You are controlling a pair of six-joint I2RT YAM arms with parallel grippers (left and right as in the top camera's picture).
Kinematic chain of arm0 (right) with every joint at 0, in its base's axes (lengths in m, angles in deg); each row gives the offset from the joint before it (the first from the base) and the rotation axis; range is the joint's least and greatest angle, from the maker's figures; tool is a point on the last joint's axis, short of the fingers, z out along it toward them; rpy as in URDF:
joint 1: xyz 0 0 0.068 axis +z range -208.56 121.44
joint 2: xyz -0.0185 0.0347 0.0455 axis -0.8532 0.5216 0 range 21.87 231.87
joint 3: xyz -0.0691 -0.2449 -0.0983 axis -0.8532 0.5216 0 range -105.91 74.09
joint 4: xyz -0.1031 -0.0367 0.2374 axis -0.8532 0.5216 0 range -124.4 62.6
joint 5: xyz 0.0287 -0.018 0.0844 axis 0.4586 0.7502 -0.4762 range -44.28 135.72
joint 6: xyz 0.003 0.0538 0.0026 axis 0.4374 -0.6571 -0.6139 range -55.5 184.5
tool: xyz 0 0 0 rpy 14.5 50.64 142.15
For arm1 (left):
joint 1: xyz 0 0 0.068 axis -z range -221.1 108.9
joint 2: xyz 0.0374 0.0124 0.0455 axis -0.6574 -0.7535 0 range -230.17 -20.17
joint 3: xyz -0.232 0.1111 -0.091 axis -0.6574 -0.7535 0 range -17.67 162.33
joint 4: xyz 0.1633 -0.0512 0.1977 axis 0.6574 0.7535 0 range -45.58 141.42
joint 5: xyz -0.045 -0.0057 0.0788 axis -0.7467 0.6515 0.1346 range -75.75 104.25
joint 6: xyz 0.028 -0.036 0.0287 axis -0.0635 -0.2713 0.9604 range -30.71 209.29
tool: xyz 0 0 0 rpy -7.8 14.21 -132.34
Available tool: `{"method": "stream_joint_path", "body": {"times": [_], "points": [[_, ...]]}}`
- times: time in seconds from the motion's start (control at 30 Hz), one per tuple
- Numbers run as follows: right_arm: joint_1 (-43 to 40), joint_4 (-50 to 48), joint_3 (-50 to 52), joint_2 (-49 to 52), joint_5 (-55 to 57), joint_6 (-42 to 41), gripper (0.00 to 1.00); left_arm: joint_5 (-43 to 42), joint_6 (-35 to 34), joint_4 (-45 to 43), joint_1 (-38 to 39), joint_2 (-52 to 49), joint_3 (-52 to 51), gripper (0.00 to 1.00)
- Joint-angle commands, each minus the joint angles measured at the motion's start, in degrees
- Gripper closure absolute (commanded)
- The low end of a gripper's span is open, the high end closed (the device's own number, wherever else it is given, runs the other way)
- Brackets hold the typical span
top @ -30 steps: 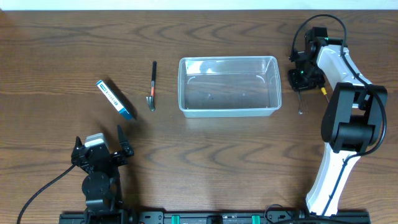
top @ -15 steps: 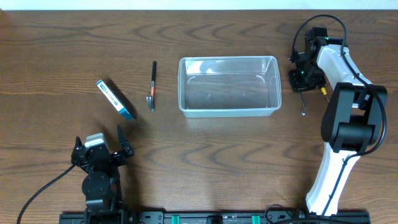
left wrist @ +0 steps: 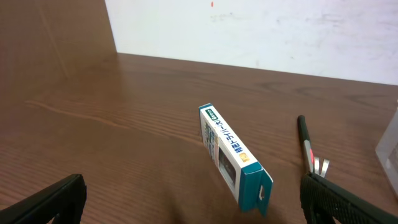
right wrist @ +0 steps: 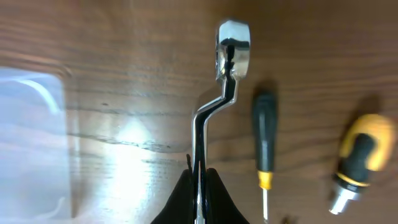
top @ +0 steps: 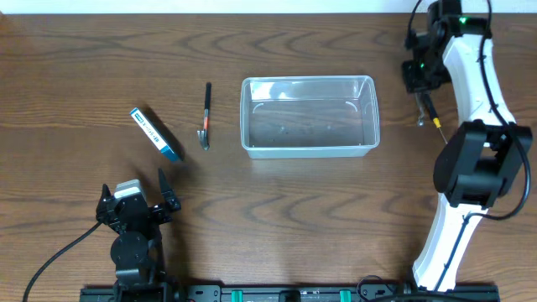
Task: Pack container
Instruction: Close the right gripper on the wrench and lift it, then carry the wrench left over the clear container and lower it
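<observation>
1. metal wrench [right wrist: 205, 124] clenched in right tool [right wrist: 200, 182], shaft sticking out sideways from between the tips.
2. container [top: 308, 117] centre of desk [top: 75, 84], empty, to that tool's left, long axis side to side; right arm nearer.
3. left tool [top: 134, 205] spread, idle.

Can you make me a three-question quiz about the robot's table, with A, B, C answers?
1. Where is the blue box?
A. in the bin
B. on the table
C. in a claw

2. How many things lie in the bin?
A. none
B. two
C. four

3. What is the right claw doing?
A. hanging open
B. gripping a wrench
C. gripping the box

Answers:
1 B, it stands on its narrow long side, well apart from the bin.
2 A, only its bare clear floor shows.
3 B, it pinches the wrench's handle.
</observation>
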Motion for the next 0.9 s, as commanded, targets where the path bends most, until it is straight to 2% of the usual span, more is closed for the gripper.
{"method": "stream_joint_path", "body": {"times": [0.0,0.3,0.47,0.67,0.87], "points": [[2.25,0.79,-3.72,-5.44,0.55,0.07,0.99,0.07,0.74,0.59,0.17,0.35,-1.6,0.02],[12.04,2.69,-4.13,-14.67,-0.22,5.6,0.99,0.07,0.74,0.59,0.17,0.35,-1.6,0.02],[19.54,3.69,-4.13,-18.62,-5.97,12.66,0.99,0.07,0.74,0.59,0.17,0.35,-1.6,0.02],[27.65,6.75,-3.54,-18.67,-6.8,21.14,0.99,0.07,0.74,0.59,0.17,0.35,-1.6,0.02],[32.24,6.99,-2.16,-16.2,-6.71,25.35,0.99,0.07,0.74,0.59,0.17,0.35,-1.6,0.02]]}}
